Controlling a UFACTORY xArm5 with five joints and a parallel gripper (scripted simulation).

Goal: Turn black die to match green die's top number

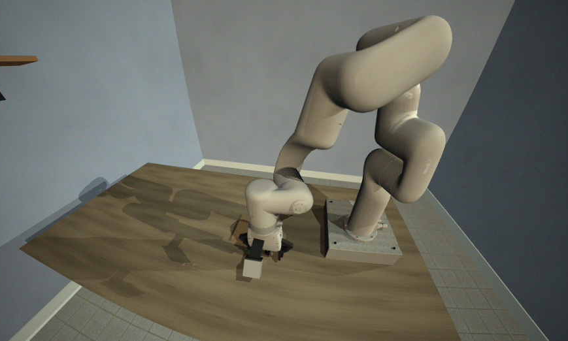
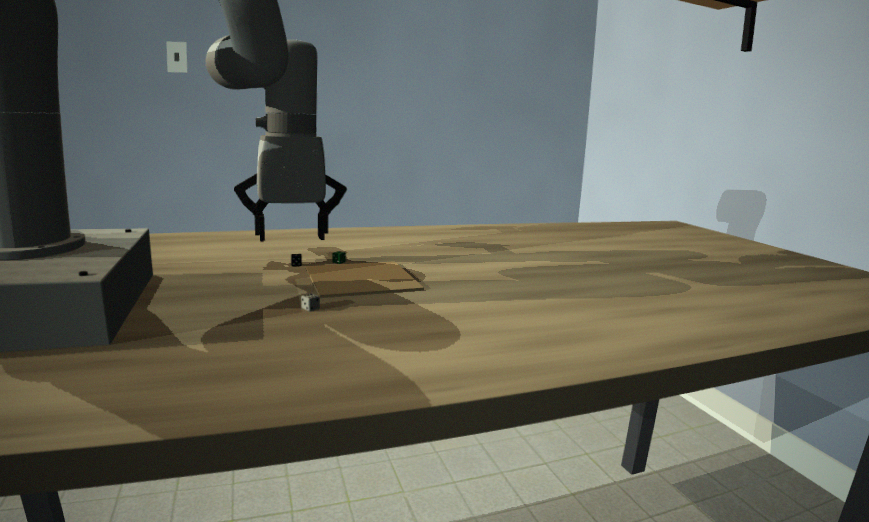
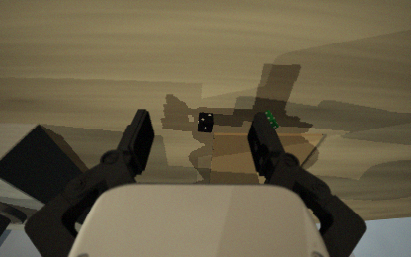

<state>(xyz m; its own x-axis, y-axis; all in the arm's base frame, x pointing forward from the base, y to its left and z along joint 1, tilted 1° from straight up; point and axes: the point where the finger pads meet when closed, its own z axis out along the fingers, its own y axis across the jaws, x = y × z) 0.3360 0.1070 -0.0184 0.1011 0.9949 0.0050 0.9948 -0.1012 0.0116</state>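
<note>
On the far left of the exterior view stands the grey pedestal [image 2: 119, 272], bolted to the wooden table [image 2: 554, 337], with the arm rising out of it. Moving right, the gripper [image 2: 291, 227] hangs pointing straight down above the table, fingers spread to their widest, nothing between them and nothing touched; there is open air under both fingertips [image 2: 260, 228]. Just below it sits the black die [image 2: 296, 259], flat on the bare wood, beside the mat's back left corner and not on it. In the wrist view the black die [image 3: 205, 122] shows between the two spread fingers, further out on the table, with a couple of pale pips visible on the face toward the camera; the count on top is too small to read. A little lower and nearer the viewer lies the white die [image 2: 309, 301], off the mat's front edge. Next right comes the green die [image 2: 338, 257], at the mat's back edge. The tan mat [image 2: 372, 275] lies flat, stretching rightward.
</note>
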